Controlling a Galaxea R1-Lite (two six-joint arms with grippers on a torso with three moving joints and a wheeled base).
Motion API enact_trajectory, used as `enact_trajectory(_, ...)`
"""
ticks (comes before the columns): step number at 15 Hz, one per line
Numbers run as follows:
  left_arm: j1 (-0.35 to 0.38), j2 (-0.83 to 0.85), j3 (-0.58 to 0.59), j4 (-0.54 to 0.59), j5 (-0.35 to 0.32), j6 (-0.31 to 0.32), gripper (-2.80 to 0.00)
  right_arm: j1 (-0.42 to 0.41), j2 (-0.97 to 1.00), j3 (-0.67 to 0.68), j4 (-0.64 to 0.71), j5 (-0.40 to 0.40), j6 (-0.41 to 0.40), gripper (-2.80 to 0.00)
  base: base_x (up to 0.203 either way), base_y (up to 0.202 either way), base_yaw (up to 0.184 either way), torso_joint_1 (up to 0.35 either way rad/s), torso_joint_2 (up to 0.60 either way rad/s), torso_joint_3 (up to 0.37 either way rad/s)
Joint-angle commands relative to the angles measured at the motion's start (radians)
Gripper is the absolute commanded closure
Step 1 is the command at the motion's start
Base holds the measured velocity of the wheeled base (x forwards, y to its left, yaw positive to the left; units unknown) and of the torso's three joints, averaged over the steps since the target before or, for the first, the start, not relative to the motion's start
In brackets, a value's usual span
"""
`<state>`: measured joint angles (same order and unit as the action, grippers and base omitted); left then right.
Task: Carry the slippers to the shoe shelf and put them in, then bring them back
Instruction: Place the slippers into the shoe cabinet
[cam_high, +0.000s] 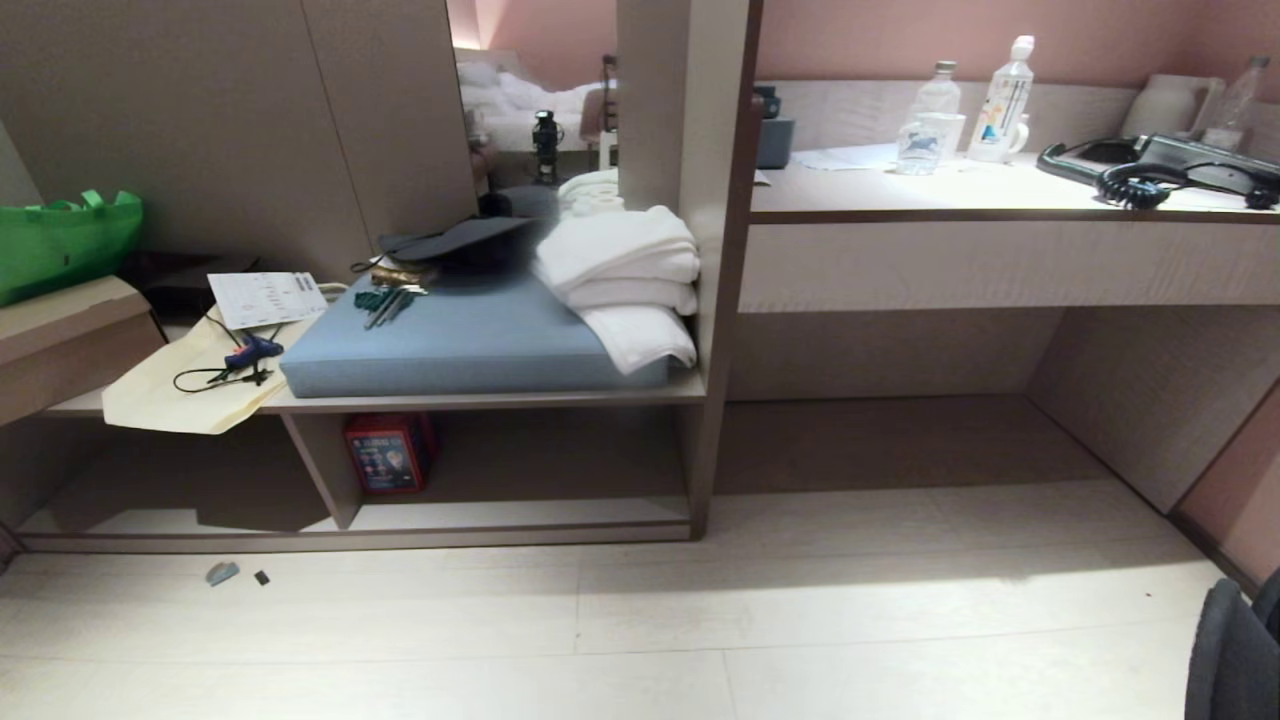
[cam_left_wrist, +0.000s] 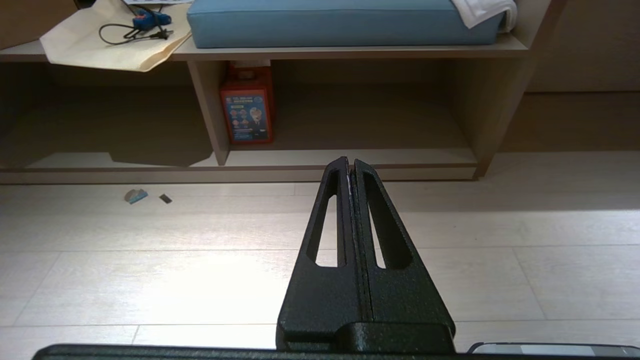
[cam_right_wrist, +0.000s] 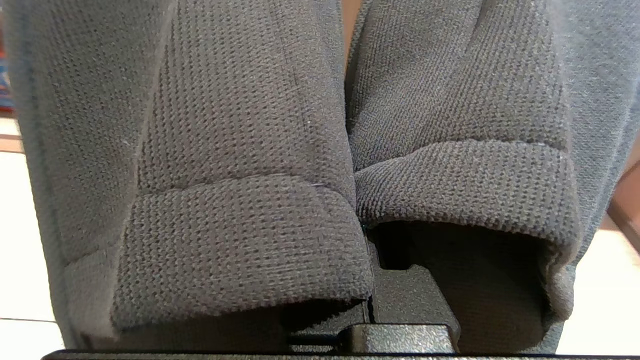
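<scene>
Slippers (cam_right_wrist: 320, 165) fill the right wrist view: we see two dark grey knitted uppers side by side, touching along their inner edges, their open cuffs turned toward the camera. The right gripper (cam_right_wrist: 369, 235) is almost wholly covered by them; only its black base shows between the two cuffs. We find its jaws pressed together, pinching the inner walls of the pair where the two meet. The slippers appear at the bottom right corner of the head view, but neither arm does.

The left gripper (cam_left_wrist: 350, 167) hangs above the pale plank floor (cam_left_wrist: 150, 260), pointing toward the shoe shelf (cam_high: 500, 512), with its jaws pressed together and nothing between them.

We record the shoe shelf as the low taupe cubby under a bench board, with a divider panel (cam_high: 322, 465) and a pale base board. A red box (cam_high: 388, 452) stands in the right compartment, just beside the divider. No slipper lies in either compartment.

On the bench board above we note a blue cushion (cam_high: 470, 345), folded white towels (cam_high: 625, 270) at its right end, a dark cap (cam_high: 460, 240) at its back, and a cream bag (cam_high: 170, 390) overhanging the front edge. Two small scraps (cam_high: 223, 573) lie on the floor before the left compartment. To the right, a long desk counter (cam_high: 1000, 200) bears bottles (cam_high: 1003, 100) and a black telephone (cam_high: 1160, 170).
</scene>
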<state>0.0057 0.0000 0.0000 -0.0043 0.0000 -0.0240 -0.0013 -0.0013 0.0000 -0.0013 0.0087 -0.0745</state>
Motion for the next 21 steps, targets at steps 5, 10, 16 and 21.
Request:
enact_trajectory(5,0.0,0.0,0.0,0.0,0.0,-0.001,0.0,0.0,0.001,0.0,0.0,0.001,-0.001,0.0,0.0,0.196,-0.002,0.003,0.0,0.003)
enact_trajectory(10,0.0,0.0,0.0,0.0,0.0,-0.001,0.0,0.0,0.001,0.0,0.0,0.001,-0.001,0.0,0.0,0.196,-0.002,0.003,0.0,0.002)
enact_trajectory(16,0.0,0.0,0.0,0.0,0.0,-0.001,0.0,0.0,0.001,0.0,0.0,0.001,-0.001,0.0,0.0,0.196,-0.002,0.004,0.0,0.003)
enact_trajectory(21,0.0,0.0,0.0,0.0,0.0,-0.001,0.0,0.0,0.001,0.0,-0.001,0.001,-0.001,0.0,0.0,0.123,-0.002,0.0,0.0,0.003)
